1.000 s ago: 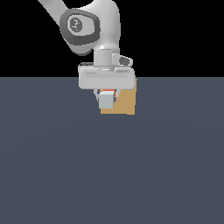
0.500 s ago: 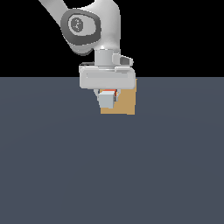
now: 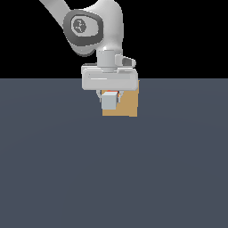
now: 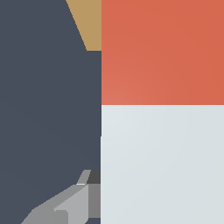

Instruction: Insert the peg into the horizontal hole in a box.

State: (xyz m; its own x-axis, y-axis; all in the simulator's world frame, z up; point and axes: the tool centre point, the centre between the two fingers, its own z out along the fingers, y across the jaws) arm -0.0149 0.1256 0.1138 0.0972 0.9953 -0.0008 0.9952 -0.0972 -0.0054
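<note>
— Where do we see the peg (image 3: 109, 100)?

— We see it end-on in the exterior view, its pale end facing the camera, in front of the tan box (image 3: 128, 103) on the bench (image 3: 114, 178). The hole is hidden from us.

— And the jaws?

— They're clamped on the peg. In the wrist view we see one finger (image 4: 70, 205) against the pale half.

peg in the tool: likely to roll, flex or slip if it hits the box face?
Rolling seems unlikely: the peg shows flat faces and a square end. It looks like a rigid bar, so probably no flex. Its smooth faces might slide in the tool if pushed against the box.
</note>
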